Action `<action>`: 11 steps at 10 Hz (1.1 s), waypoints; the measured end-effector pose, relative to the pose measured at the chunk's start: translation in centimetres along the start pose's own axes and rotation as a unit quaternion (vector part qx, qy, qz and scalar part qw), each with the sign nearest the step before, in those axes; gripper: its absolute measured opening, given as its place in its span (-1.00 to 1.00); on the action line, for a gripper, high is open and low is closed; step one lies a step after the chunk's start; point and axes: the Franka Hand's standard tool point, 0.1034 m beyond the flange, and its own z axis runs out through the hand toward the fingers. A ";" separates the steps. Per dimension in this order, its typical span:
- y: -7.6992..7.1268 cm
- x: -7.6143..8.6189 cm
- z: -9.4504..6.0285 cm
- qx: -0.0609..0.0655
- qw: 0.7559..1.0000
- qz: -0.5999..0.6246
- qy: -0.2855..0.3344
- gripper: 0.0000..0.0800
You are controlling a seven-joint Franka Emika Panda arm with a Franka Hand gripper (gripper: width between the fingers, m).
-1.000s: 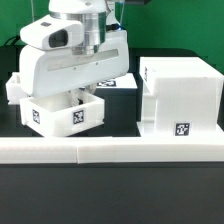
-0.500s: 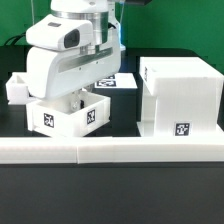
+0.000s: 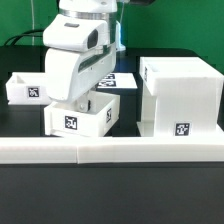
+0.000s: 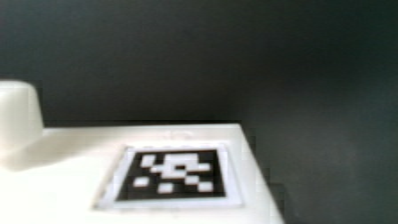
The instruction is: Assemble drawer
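Observation:
My gripper (image 3: pixel 76 103) reaches down into a small white tray (image 3: pixel 88 120) with a tag on its front. It is shut on the tray's wall and holds the tray slightly tilted, just left of the tall white housing (image 3: pixel 180 92). A second small tray (image 3: pixel 24 90) sits at the exterior view's far left. In the wrist view a white tagged face (image 4: pixel 178 176) of the held tray fills the lower part, against the dark table. My fingertips do not show there.
The long low white bar (image 3: pixel 110 150) runs along the front of the table. The marker board (image 3: pixel 118 82) lies behind my arm, between the trays and the housing. The housing stands close on the held tray's right.
My gripper has moved toward the exterior view's right with the tray in it, nearer the housing. The second tray at the left is now less covered.

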 end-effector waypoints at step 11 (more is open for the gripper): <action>0.3 1.5 0.0 0.006 0.993 -0.116 -0.010 -0.89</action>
